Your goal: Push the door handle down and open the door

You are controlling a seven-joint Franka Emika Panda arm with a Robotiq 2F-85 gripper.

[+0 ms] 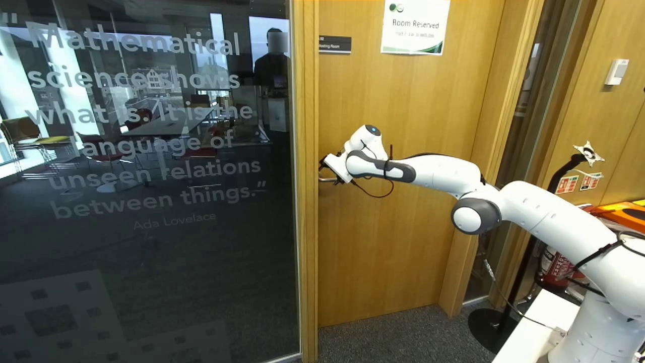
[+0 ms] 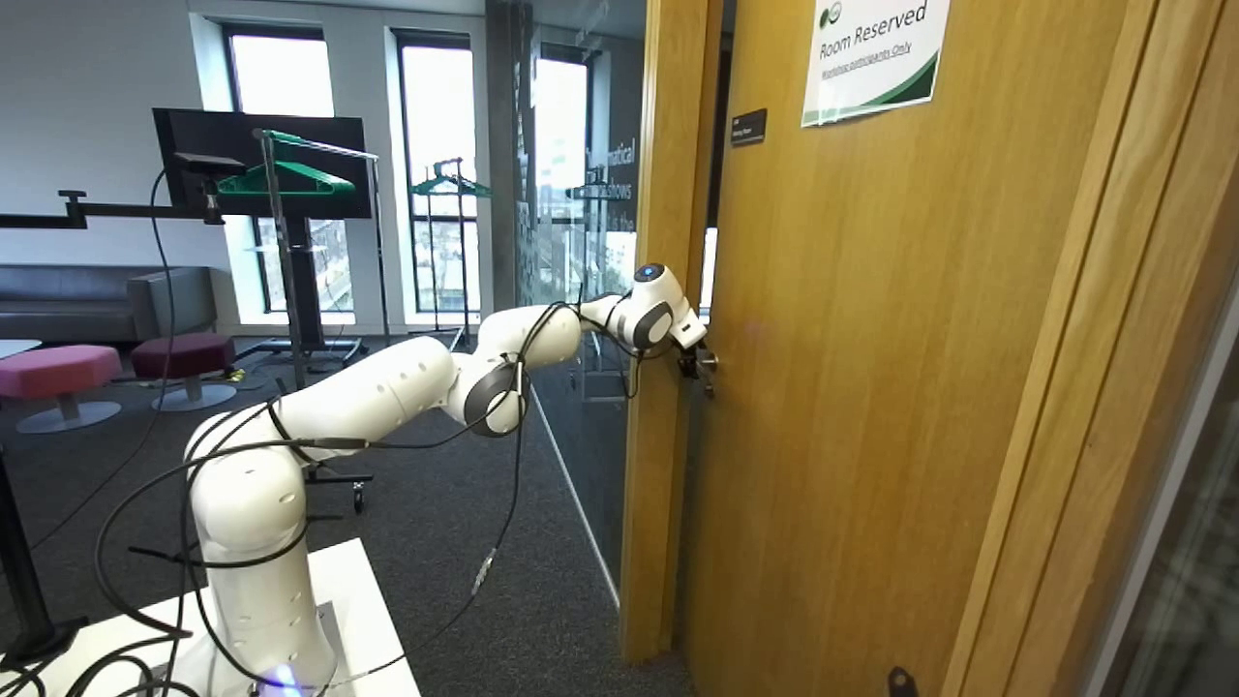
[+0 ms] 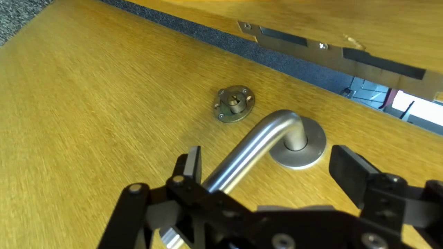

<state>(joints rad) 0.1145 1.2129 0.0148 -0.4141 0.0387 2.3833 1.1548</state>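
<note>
The door handle [image 3: 248, 154] lay straight ahead of the hand [image 3: 266, 160], and the coming move turned on how its long axis met the spread fingers [image 3: 349, 173]. In the wrist view the bar crossed their gap on a slant: from its elbow and round mounting plate [image 3: 315, 145], which showed between them, it ran down toward the finger [image 3: 193, 166] at that view's left, passed behind that finger's linkage, and a further length showed lower down. The hand was spread wide and gripped nothing; whether any part of it touched the bar could not be told.

Taken from the white tabletop [image 2: 360, 590] beneath the arm [image 2: 373, 382], the handle was outside the surface altogether: beyond the corner nearest the doorpost [image 2: 658, 484], higher than that corner and well apart from it. The door [image 2: 852, 436] stood slightly ajar, a gap showing between its edge and the strike plate [image 3: 328, 55], so the next move probably called for a forward push more than a press down. A hand this loose might slide along the bar.

The handle was a smooth, silver-grey round tube with a bright streak along it, slim against the tall light-brown door. Its mounting plate was duller, near a small key lock [image 3: 234, 103] ringed with screws.
</note>
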